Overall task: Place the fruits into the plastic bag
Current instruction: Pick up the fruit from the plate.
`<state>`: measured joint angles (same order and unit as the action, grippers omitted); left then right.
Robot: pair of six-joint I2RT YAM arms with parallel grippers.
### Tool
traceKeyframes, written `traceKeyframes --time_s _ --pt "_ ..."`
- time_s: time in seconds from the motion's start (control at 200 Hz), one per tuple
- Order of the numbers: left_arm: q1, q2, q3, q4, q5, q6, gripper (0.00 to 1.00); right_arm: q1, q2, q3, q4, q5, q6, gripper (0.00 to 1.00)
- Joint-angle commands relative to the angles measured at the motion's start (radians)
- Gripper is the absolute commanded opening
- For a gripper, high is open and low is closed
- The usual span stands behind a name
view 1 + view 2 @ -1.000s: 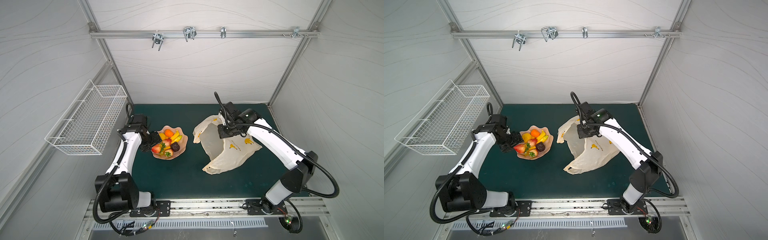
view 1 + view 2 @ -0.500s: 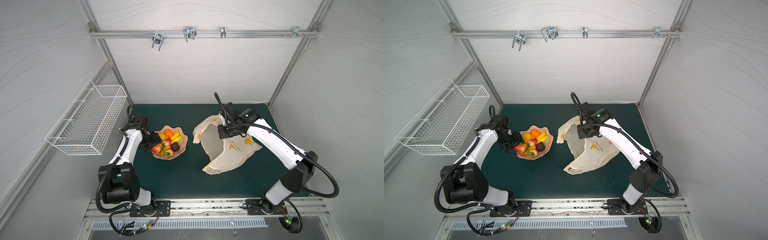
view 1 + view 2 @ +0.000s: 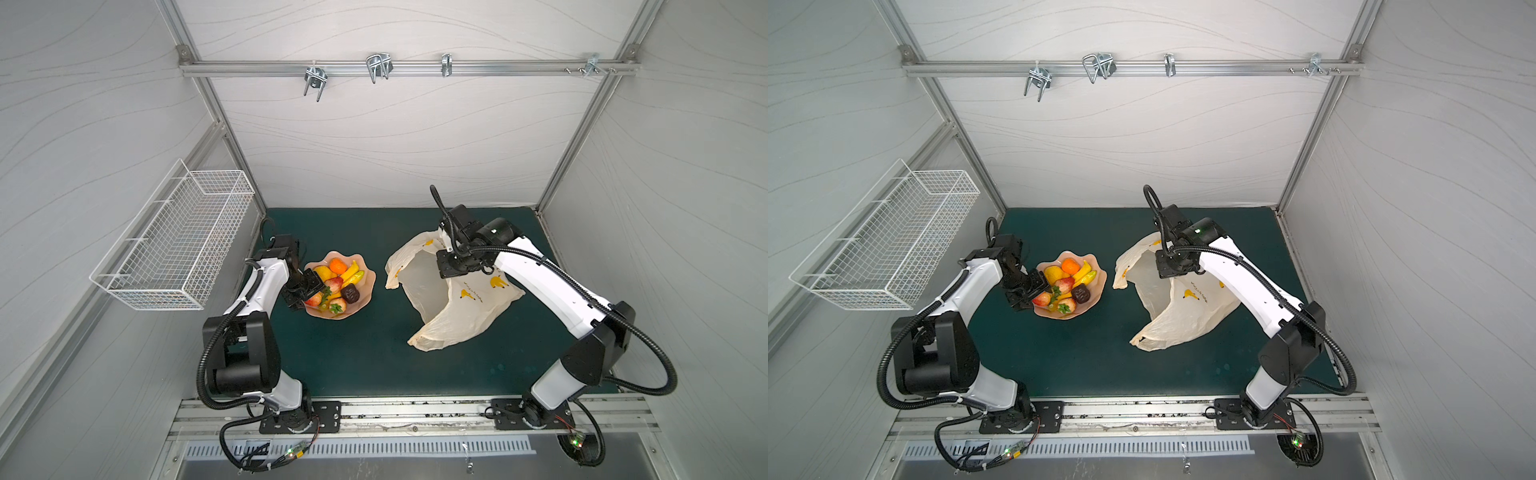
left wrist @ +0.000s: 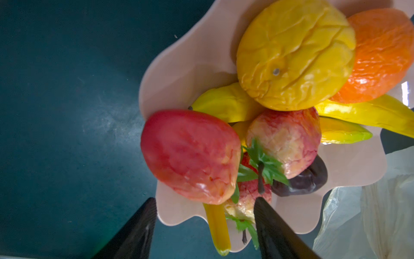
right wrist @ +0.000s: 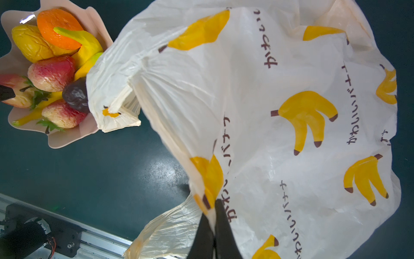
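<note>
The fruits (image 3: 336, 282) lie heaped on a pinkish scalloped plate (image 3: 368, 286) left of centre in both top views. My left gripper (image 4: 205, 215) is open low over the plate's left rim (image 4: 174, 215). A red peach-like fruit (image 4: 190, 157) lies just ahead of its fingertips, and a thin yellow banana piece (image 4: 217, 228) and a strawberry (image 4: 253, 195) lie between them. The cream plastic bag (image 3: 465, 307) lies to the right. My right gripper (image 5: 214, 208) is shut on its upper edge and holds the mouth up, facing the plate.
A white wire basket (image 3: 174, 245) hangs on the left wall above my left arm. A bag handle (image 5: 116, 112) droops near the plate's right rim (image 5: 67, 139). Bare green mat (image 3: 353, 357) lies in front of plate and bag. A rail with hooks (image 3: 378, 68) crosses the back wall.
My left gripper has pushed in a little over the plate's left side, and its jaws have narrowed slightly. The right gripper and the bag have stayed put.
</note>
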<state>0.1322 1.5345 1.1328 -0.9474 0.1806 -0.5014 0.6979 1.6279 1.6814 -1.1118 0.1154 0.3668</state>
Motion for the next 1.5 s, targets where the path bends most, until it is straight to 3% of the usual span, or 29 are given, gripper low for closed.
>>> traceKeyframes --time_s 0.0,0.45,0.815,1.166,1.491 --pt "0.006 0.019 -0.001 0.028 -0.033 -0.005 0.7 -0.005 0.001 -0.002 -0.016 -0.009 -0.013 0.0" --pt "0.006 0.081 0.027 0.056 -0.045 0.006 0.64 -0.005 0.01 0.001 -0.013 -0.02 -0.011 0.0" --pt "0.005 0.044 0.025 0.059 -0.037 0.044 0.48 -0.006 0.011 0.011 -0.02 -0.023 -0.012 0.0" --pt "-0.02 -0.144 0.066 0.023 -0.003 0.06 0.46 -0.006 0.012 0.024 -0.032 -0.013 -0.019 0.0" --pt "-0.182 -0.321 0.105 0.109 -0.014 0.083 0.46 -0.012 0.007 0.034 -0.046 -0.011 -0.023 0.0"
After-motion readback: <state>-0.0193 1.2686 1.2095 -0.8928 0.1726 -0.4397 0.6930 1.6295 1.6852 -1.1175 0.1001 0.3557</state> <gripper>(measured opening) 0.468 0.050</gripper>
